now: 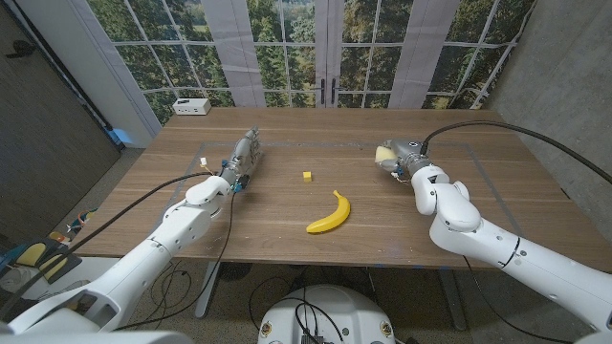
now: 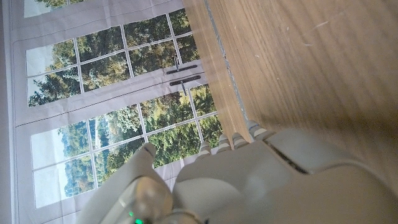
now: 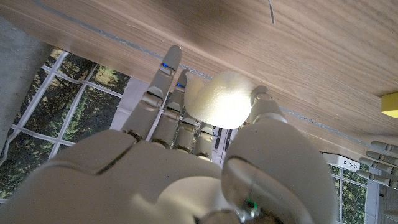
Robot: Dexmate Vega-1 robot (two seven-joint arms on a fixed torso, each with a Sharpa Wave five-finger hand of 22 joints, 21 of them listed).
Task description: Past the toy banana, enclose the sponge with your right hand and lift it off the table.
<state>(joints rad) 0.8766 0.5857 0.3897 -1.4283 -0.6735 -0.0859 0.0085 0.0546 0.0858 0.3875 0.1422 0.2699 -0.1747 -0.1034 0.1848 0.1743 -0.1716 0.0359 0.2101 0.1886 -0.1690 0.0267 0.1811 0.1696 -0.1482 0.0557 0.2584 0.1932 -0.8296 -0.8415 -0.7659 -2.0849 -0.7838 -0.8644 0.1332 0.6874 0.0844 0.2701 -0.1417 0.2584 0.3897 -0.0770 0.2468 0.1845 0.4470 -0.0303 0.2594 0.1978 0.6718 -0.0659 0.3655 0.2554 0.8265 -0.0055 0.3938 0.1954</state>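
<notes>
The right hand [image 1: 402, 159] wrapped its fingers [image 3: 163, 87] around the pale sponge [image 3: 222, 99], apparently lifting it; the toy banana [image 1: 330, 214] lay nearer the robot. The left hand [image 1: 242, 161] waited apart, grip unclear.

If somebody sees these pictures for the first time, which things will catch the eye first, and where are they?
The curved yellow toy banana lies at the middle of the wooden table, near its front edge, with a small yellow cube behind it. To the right, the white right hand grips a pale rounded sponge. The white left hand holds nothing on the left side.
</notes>
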